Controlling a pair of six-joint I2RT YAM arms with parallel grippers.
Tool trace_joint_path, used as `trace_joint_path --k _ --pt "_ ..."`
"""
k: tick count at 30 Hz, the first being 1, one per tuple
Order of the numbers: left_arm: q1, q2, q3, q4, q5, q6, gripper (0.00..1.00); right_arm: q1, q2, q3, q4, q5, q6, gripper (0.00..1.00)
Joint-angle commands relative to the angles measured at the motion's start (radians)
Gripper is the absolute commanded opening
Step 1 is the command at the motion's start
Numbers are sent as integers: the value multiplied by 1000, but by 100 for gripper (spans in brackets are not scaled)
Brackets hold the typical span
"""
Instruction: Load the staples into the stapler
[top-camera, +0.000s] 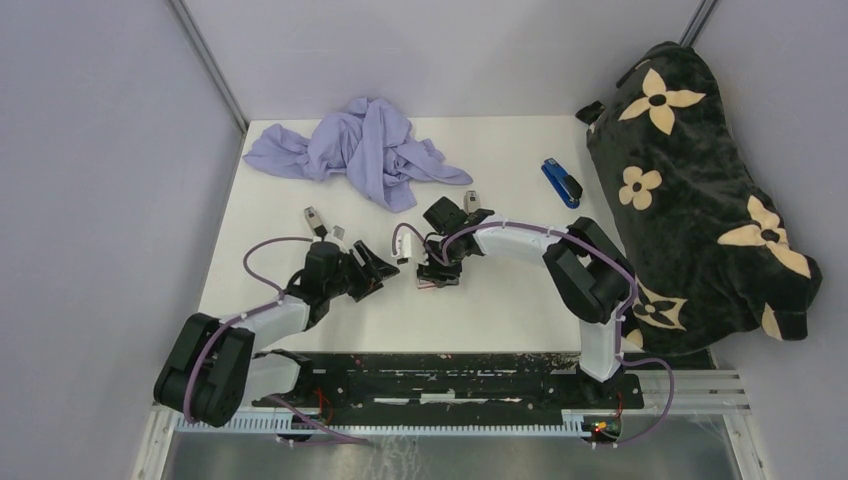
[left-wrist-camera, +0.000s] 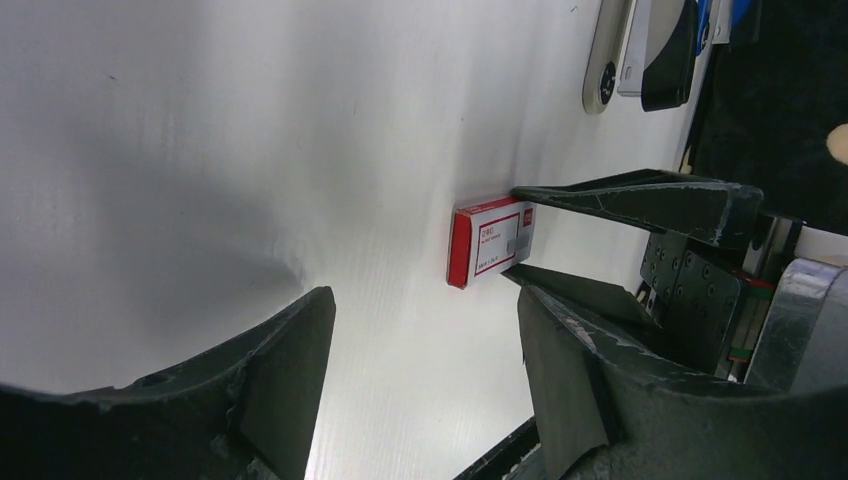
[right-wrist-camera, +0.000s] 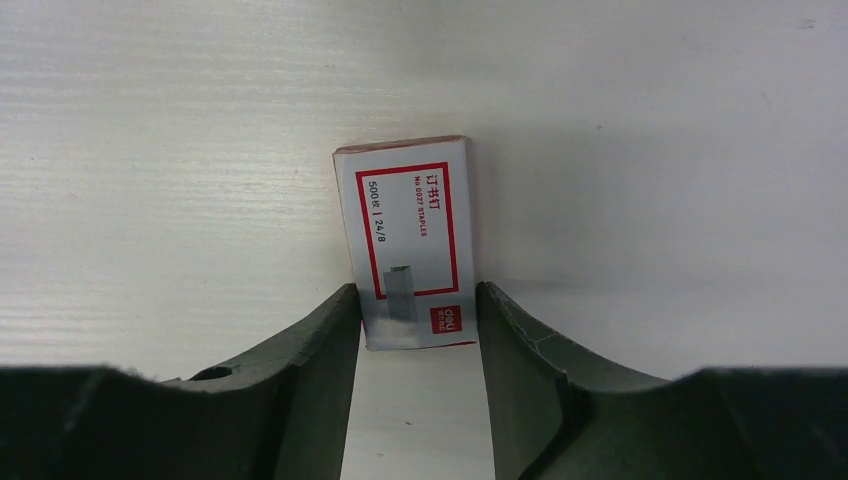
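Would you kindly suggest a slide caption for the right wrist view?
The right fingers straddle the near end of the red-and-white staple box lying flat on the white table.

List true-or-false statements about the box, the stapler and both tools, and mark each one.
1. The box lies flat with the right tool's fingers on either side of its near end. True.
2. The left tool holds the stapler. False: it is open and empty. The blue stapler lies far off beside the bag.
3. The box is open, with staples spilled beside it. False: it looks closed, and no loose staples show.
4. A purple cloth lies beyond both tools. True.
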Motion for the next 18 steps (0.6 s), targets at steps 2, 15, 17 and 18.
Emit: trace_joint_path --k 2,15,17,18 --pt "-4 61 26 121 57 -38 73 40 -21 -61 50 76 156 51" --pt "-5 195 66 224 133 -24 65 83 -73 -150 124 168 406 53" --pt "-5 222 73 248 155 -19 61 83 -70 -158 131 166 401 54" --pt "-6 236 76 262 169 -20 58 83 -67 -156 133 166 398 55"
